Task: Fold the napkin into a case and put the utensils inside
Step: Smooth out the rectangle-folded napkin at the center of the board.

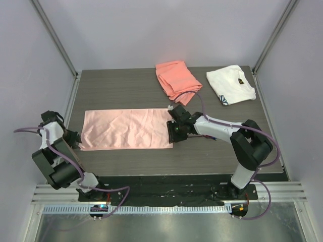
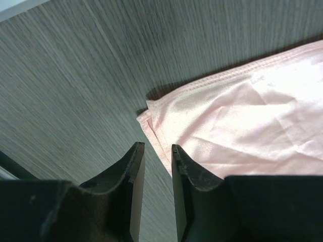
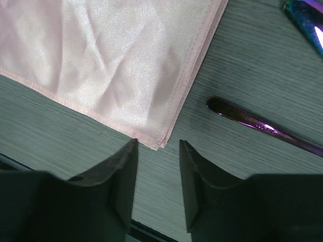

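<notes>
1. The pale-pink napkin lies flat as a long rectangle on the dark table, between the two arms.
2. The left gripper sits at its near-left corner, jaws slightly apart, holding nothing.
3. The right gripper faces the near-right corner, jaws parted and empty; purple utensils lie just beside the napkin.
4. A coral cloth and a white cloth rest at the far edge.
</notes>
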Tool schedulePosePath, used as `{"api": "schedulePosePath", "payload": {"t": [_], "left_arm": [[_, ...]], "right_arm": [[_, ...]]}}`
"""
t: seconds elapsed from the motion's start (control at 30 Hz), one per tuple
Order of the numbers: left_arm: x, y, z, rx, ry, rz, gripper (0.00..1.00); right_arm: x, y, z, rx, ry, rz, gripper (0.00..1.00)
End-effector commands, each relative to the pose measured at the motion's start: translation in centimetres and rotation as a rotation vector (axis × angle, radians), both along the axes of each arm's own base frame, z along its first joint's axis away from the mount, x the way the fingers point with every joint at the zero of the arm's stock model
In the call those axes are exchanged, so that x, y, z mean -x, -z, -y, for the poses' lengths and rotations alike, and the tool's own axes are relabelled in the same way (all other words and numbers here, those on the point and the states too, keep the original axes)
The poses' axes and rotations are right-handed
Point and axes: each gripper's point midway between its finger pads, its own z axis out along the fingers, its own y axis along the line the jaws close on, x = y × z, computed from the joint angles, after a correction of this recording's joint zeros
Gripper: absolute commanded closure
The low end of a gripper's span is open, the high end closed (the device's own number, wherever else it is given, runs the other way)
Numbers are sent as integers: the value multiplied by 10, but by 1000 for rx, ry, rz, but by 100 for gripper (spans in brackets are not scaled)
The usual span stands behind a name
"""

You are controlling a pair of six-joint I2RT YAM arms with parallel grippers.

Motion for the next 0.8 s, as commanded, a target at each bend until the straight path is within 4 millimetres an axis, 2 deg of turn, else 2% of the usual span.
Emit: {"api": "schedulePosePath", "payload": {"t": [0.0, 0.1, 0.23, 0.33, 0.53, 0.77], "left_arm": [[-4, -16, -2, -52, 18, 76, 69], [-2, -16, 2, -46, 40, 87, 69], [-1, -8, 13, -1, 58, 91, 77], [-5, -9, 17, 22, 69, 105, 78], [-8, -10, 23, 24, 79, 118, 80], [-8, -16, 21, 9, 73, 119, 79]], "right_arm": [[-5, -18, -2, 59, -28, 90, 62], [-5, -12, -3, 100, -30, 115, 65], [-7, -10, -4, 104, -26, 124, 69], [-3, -8, -5, 104, -28, 109, 71], [-1, 3, -13, 85, -39, 84, 74], [0, 13, -16, 99, -44, 76, 75]]}}
